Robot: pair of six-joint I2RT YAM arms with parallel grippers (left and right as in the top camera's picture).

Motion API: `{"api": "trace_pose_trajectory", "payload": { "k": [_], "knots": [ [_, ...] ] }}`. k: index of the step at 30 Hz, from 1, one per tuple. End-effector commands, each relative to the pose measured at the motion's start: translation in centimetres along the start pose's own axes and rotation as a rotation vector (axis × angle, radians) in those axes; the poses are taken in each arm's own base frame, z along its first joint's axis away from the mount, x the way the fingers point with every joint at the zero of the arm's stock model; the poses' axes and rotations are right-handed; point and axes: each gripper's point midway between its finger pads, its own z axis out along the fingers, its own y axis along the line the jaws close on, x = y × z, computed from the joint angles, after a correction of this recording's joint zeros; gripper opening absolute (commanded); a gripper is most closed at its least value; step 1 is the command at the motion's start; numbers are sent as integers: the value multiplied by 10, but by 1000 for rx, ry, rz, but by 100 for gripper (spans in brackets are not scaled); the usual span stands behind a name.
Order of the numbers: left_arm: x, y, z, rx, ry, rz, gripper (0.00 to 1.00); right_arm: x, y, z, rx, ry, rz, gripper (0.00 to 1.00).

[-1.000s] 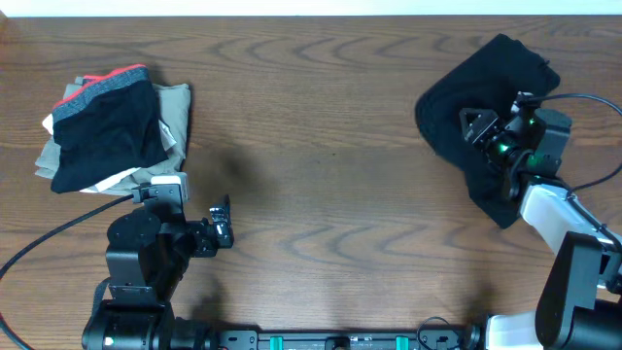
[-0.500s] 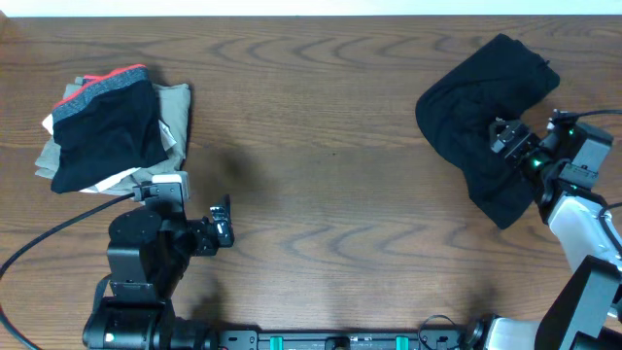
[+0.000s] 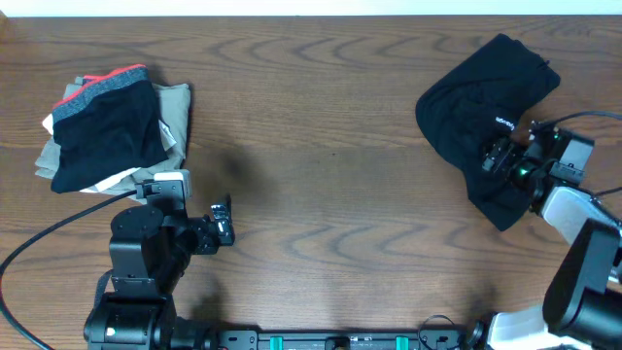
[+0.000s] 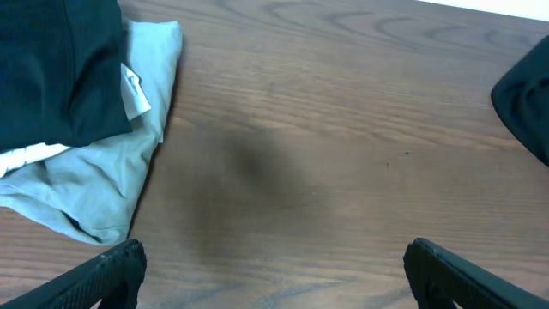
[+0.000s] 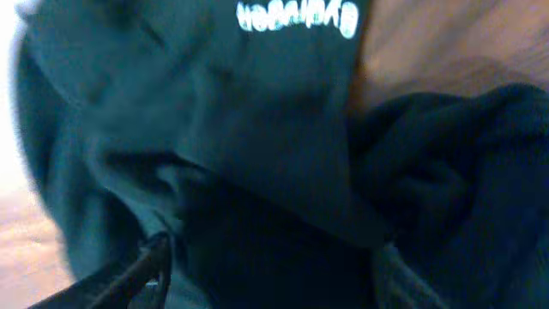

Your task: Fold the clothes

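table (image 3: 330, 117): dark wood grain, fills the overhead view
clothes (image 3: 466, 107): black soft garment, crumpled in a loose heap at the far right of the table, not folded; one lobe points to the back right corner, another trails down toward the near edge; also fills the right wrist view (image 5: 257, 129) as bunched folds; its edge shows at the right border of the left wrist view (image 4: 527, 103)
folded stack: far left of the table, well apart from the clothes; black garment with grey band and red-orange trim (image 3: 102, 131) lies on top of the khaki garments (image 3: 175, 112), which stick out on its right side
left arm (image 3: 146, 253): near left, base at the near edge, not touching any fabric
right arm (image 3: 573, 209): near right, reaching in over the clothes' right side
left gripper (image 3: 222, 222): over bare wood just right of the stack, fingers (image 4: 111, 266) spread wide, nothing between them
right gripper (image 3: 498, 157): down on the clothes, one finger (image 5: 129, 273) against fabric; view blurred, but it is spread, not pinching; cannot tell if it is closing
white lettering (image 3: 504, 122): on the clothes just beside the right gripper; blurred, unreadable (image 5: 296, 17)
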Motion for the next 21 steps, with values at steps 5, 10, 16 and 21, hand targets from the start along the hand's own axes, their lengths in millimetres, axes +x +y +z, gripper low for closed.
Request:
{"api": "trace_pose_trajectory", "payload": {
  "k": [5,10,16,21],
  "knots": [
    [-9,-1,-5,2,-25,-7,98,-1,-1,4,10,7,-39,1],
    [-9,-1,-5,2,-25,-7,98,-20,15,-23,-4,-51,-59,1],
    [-9,-1,-5,2,-25,-7,98,-33,81,-84,-163,-93,-127,1],
    [-9,-1,-5,2,-25,-7,98,15,174,-125,-442,1,-290,1]
  ]
}}
